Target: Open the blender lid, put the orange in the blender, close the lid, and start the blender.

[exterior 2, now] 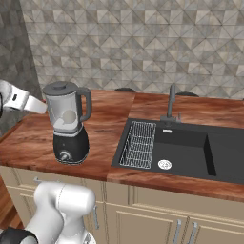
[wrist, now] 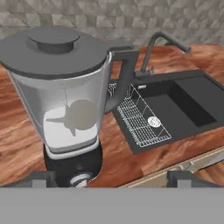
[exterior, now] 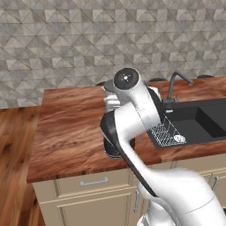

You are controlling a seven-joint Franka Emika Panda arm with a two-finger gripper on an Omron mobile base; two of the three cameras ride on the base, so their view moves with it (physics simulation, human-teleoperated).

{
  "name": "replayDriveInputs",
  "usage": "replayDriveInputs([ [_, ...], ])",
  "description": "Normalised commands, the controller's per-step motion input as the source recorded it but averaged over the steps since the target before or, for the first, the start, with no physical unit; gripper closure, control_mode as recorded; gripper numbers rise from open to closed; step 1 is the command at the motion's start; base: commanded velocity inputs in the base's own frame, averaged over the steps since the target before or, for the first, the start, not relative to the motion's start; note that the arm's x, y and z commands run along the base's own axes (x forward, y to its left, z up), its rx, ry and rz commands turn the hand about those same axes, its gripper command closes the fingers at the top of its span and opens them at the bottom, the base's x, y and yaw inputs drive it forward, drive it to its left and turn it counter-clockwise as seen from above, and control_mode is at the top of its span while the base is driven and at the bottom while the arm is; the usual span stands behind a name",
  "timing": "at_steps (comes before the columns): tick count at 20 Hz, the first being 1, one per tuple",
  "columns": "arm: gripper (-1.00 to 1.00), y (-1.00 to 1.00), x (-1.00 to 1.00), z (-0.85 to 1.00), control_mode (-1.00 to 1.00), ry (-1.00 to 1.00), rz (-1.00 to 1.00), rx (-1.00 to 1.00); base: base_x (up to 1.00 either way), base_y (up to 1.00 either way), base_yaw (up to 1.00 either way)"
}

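Observation:
The blender (wrist: 72,109) stands close in front of the hand, a clear jar with its handle to the right on a black base (exterior 2: 70,145). Its dark grey lid (wrist: 54,50) sits flat on the jar's top, knob up. Through the jar wall shows a pale round shape, the orange (wrist: 83,114), low inside the jar and washed grey by the plastic; the right base view shows the orange (exterior 2: 69,116) the same way. My gripper (wrist: 111,180) is open, its tips wide apart, level with the silver dial (wrist: 80,178) and short of the base, holding nothing.
A black sink (exterior 2: 190,150) with a wire rack (exterior 2: 139,143) and a dark faucet (exterior 2: 170,102) lies right of the blender. The wooden counter (exterior 2: 102,119) ends at a front edge above cream drawers (exterior: 84,183). My own arm (exterior: 132,114) hides most of the blender in the left base view.

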Motion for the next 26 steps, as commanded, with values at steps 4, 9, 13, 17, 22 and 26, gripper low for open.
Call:
replayDriveInputs([
  [4,-1.0,0.0,-0.34,-0.74,-1.0,-0.09,-0.4,-0.09,0.0,0.0,0.0],
  [9,-1.0,0.0,-0.06,-0.65,-1.0,-0.04,-0.41,-0.11,0.0,0.0,0.0],
  [13,-1.0,0.0,0.0,-0.57,-1.0,0.0,-0.45,-0.1,0.0,0.0,0.0],
  [17,-1.0,0.0,0.0,-0.47,-1.0,-0.05,-0.4,-0.06,0.0,0.0,0.0],
  [22,-1.0,0.0,0.0,-0.36,-1.0,-0.19,-0.12,0.0,0.0,0.0,0.0],
  [26,-1.0,0.0,0.0,-0.3,-1.0,-0.17,0.0,0.0,0.0,0.0,0.0],
])
